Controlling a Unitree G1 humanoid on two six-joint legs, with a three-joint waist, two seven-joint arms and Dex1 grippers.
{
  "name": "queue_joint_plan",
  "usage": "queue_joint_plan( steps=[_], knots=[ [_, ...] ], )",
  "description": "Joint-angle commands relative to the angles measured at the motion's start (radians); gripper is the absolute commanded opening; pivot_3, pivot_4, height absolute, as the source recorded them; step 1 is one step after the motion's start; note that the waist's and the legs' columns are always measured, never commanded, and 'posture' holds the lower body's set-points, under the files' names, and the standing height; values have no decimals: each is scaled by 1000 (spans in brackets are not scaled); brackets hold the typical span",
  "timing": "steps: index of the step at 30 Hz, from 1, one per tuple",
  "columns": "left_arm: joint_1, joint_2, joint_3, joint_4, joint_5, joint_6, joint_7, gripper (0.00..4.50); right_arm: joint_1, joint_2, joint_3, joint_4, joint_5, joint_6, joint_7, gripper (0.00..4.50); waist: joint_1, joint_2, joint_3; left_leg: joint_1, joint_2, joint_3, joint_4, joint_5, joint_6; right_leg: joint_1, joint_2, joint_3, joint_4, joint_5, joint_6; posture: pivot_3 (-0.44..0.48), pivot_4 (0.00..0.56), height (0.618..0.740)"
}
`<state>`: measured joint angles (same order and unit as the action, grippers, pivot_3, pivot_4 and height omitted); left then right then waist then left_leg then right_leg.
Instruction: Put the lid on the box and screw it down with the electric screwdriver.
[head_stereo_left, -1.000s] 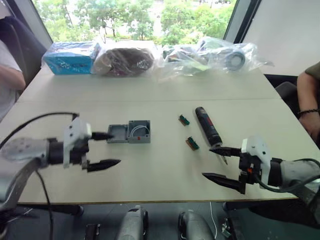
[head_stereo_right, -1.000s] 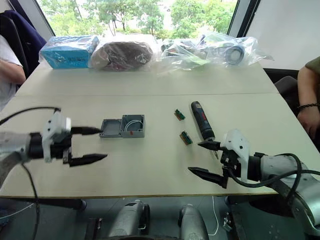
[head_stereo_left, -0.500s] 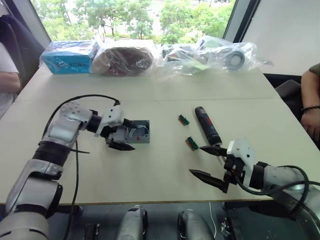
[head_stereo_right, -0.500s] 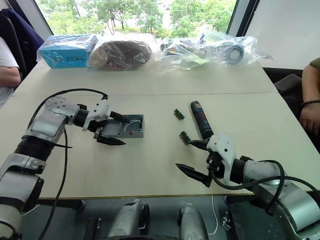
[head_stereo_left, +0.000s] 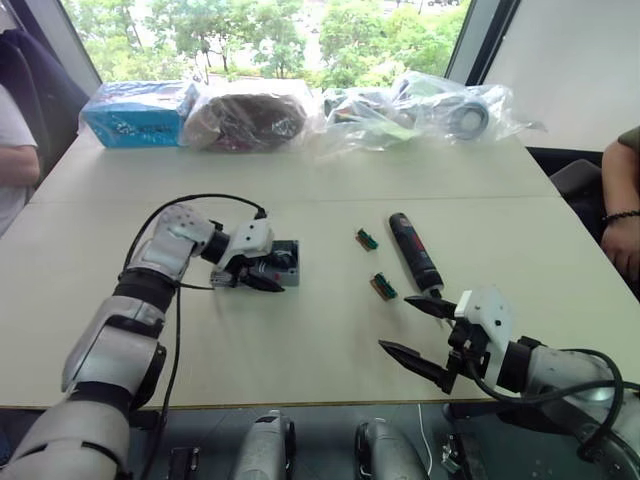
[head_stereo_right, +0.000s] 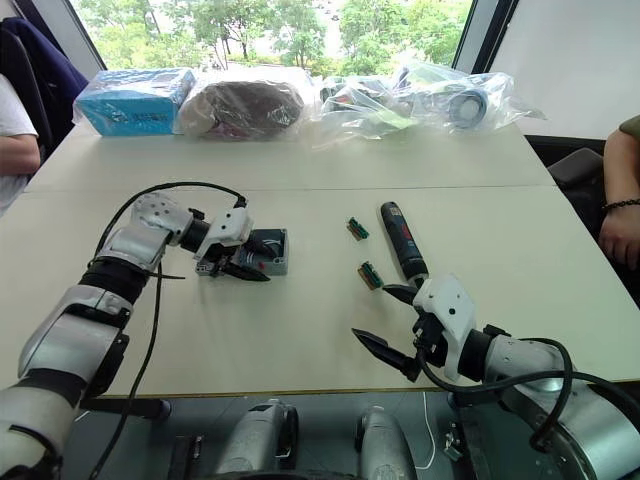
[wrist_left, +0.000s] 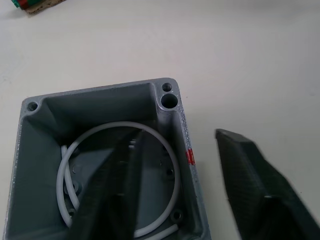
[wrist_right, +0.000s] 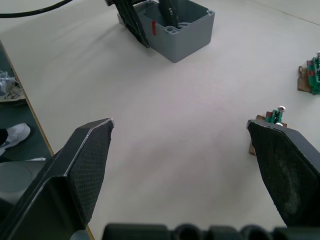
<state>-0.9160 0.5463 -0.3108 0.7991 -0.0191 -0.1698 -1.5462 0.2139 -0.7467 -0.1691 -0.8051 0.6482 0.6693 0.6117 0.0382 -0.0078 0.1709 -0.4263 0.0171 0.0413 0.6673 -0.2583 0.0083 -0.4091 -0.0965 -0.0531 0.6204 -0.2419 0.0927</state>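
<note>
The box (wrist_left: 105, 160) stood open on the worktop (head_stereo_left: 300, 330), left of the middle, with a white wire (wrist_left: 120, 180) coiled inside it. Your left hand (head_stereo_left: 262, 277) was at the box with its fingers apart: one finger (wrist_left: 112, 195) reached down inside the box, the other (wrist_left: 255, 185) was outside, just beside the wall that carries a small red mark. It was not closed on anything. The lid (head_stereo_left: 222, 277) was mostly hidden behind this hand, just beside the box on its left.

The screwdriver (head_stereo_left: 414, 252) lay flat on the worktop, right of the middle, well apart from the box. Two small green pieces (head_stereo_left: 368, 239) (head_stereo_left: 384, 287) lay just left of it.

Your right hand (head_stereo_left: 422, 330) hovered near the front edge, below the screwdriver tip, with its fingers wide apart and holding nothing.

At the far side lay a blue packet (head_stereo_left: 140, 113) and several plastic bags (head_stereo_left: 400, 115).
</note>
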Motion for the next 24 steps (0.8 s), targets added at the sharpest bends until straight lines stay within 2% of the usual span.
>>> queue_joint_plan(
  steps=[1, 2, 3, 7, 11, 16, 19, 21, 24],
  knots=[
    [-15, 14, -5, -56, 31, 12, 6, 662, 0, 3, -24, -41, 7, -11, -10, 4500, 0, 0, 0, 0, 0, 0, 0, 0, 0, 0, 0, 0, 0, 0, 0, 0, 150, 740],
    [-9, 15, -6, -72, 39, 17, 13, 211, -1, 3, -23, -41, 7, -11, -12, 4500, 1, 0, 0, 0, 0, 0, 0, 0, 0, 0, 0, 0, 0, 0, 0, 0, 150, 740],
    [-1, 15, -6, -97, 40, 37, 15, 72, 0, 3, -23, -41, 8, -11, -13, 4500, 1, 0, 0, 0, 0, -1, 0, 0, 0, 0, 0, 0, 1, 0, 0, 0, 150, 740],
    [49, 16, 0, -248, 15, 167, 21, 72, -2, 5, -13, -41, 6, -11, -20, 4500, 0, 0, 0, 0, 0, -1, 0, 0, 0, 0, 0, 0, 1, 0, 0, 0, 150, 740],
    [138, -25, 4, -480, 26, 389, 165, 72, -2, 4, -8, -41, 9, -9, -21, 4500, 1, 0, 0, 0, 0, -6, 1, 0, 0, 0, 0, 0, 6, 0, 0, 0, 150, 740],
    [216, -45, -19, -720, 32, 620, 269, 72, -1, 3, -4, -41, 11, -7, -19, 4500, 1, 0, 0, 1, -1, -8, 2, 0, 0, 0, 0, 0, 8, -1, 1, 0, 150, 740],
    [245, -38, -33, -806, 15, 638, 276, 72, -1, 2, -1, -41, 13, -7, -17, 4500, 0, 0, 0, 1, -1, -9, 2, 0, 0, 0, 0, 0, 9, -1, 1, 0, 150, 740],
    [263, -11, -52, -840, 10, 575, 244, 72, -2, 1, 3, -40, 13, -7, -13, 4500, -2, 0, 0, 1, -1, -9, 2, 0, 0, 0, 0, 0, 10, -1, 2, 0, 150, 740],
    [255, 11, -68, -797, 9, 468, 208, 72, -8, -2, 9, -35, 11, -8, -8, 4500, 0, 0, 0, 2, -1, -9, 2, 0, 0, 0, 0, 0, 10, -2, 1, 0, 150, 740]
  ],
)
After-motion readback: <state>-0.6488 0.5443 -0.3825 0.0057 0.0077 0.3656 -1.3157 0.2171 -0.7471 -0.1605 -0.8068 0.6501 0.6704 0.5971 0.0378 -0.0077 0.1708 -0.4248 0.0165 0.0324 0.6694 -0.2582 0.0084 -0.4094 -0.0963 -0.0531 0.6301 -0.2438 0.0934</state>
